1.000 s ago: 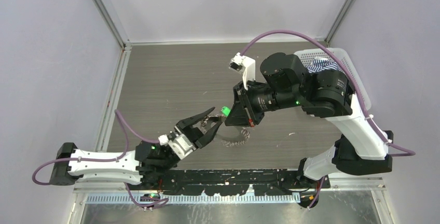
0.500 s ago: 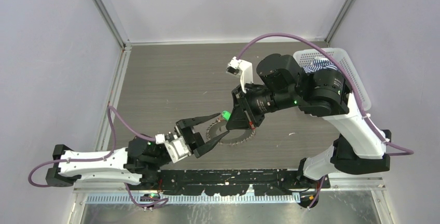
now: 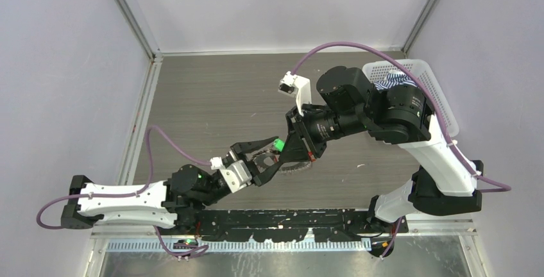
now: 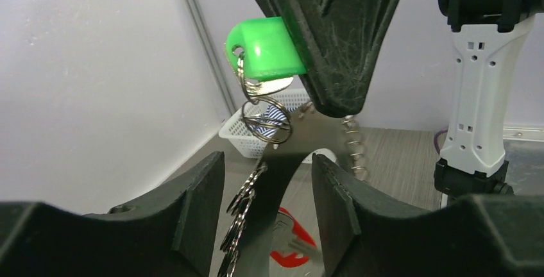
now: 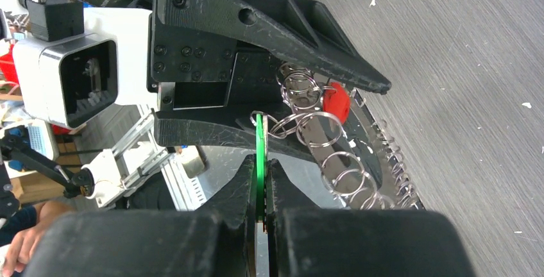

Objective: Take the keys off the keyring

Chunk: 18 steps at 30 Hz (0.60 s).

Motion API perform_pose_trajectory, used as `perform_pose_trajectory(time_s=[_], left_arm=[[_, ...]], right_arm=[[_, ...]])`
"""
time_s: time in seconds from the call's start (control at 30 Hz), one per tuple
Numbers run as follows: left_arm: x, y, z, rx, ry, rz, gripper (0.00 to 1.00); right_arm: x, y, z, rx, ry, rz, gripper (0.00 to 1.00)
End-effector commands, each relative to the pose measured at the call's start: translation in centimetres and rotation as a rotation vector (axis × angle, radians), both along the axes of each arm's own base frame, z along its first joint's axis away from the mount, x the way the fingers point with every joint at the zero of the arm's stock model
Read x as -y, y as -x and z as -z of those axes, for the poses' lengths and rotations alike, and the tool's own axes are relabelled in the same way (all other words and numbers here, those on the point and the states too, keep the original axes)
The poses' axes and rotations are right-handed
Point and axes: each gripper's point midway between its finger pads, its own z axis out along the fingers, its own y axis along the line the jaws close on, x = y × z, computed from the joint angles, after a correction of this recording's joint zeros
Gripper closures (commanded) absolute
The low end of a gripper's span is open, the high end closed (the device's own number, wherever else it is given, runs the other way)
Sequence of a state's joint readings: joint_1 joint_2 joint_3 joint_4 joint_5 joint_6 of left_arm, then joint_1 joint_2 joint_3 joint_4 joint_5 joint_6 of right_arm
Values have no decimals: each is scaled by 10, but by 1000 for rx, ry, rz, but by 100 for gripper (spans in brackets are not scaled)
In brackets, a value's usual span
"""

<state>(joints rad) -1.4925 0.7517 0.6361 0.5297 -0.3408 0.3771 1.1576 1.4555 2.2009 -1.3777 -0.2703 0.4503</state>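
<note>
The right gripper (image 5: 260, 161) is pinching the green-headed key (image 4: 266, 49) while the open left gripper (image 4: 266, 165), straddling the dangling keys (image 4: 238, 208), is risking clamping several together.

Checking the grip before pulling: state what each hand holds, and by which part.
Right hand pinches the green key by its plastic head. Left hand is open, holding nothing.

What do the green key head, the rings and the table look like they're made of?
Green key head: probably plastic, opaque bright green with a smooth, slightly glossy moulded surface.
Rings: metal wire, silvery and shiny, coiled like split rings.
Table: wood-look top, grey-brown with a straight grain, matte; whether it is real wood or laminate cannot be told.
</note>
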Motion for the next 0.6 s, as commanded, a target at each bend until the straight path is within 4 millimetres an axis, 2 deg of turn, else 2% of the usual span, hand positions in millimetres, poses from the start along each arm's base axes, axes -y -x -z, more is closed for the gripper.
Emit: perform_pose_trajectory(time_s=[0.0, 0.17, 0.37, 0.57], left_arm=[[-18, -6, -39, -8, 132, -41, 47], [-22, 0, -44, -5, 160, -6, 48], [-18, 19, -46, 30, 148, 104, 46], [-15, 16, -43, 8, 130, 91, 45]], right_arm=[[-4, 8, -17, 9, -75, -46, 99], [-2, 8, -12, 6, -57, -49, 99], [-1, 8, -10, 8, -48, -46, 99], [-2, 7, -11, 11, -53, -42, 99]])
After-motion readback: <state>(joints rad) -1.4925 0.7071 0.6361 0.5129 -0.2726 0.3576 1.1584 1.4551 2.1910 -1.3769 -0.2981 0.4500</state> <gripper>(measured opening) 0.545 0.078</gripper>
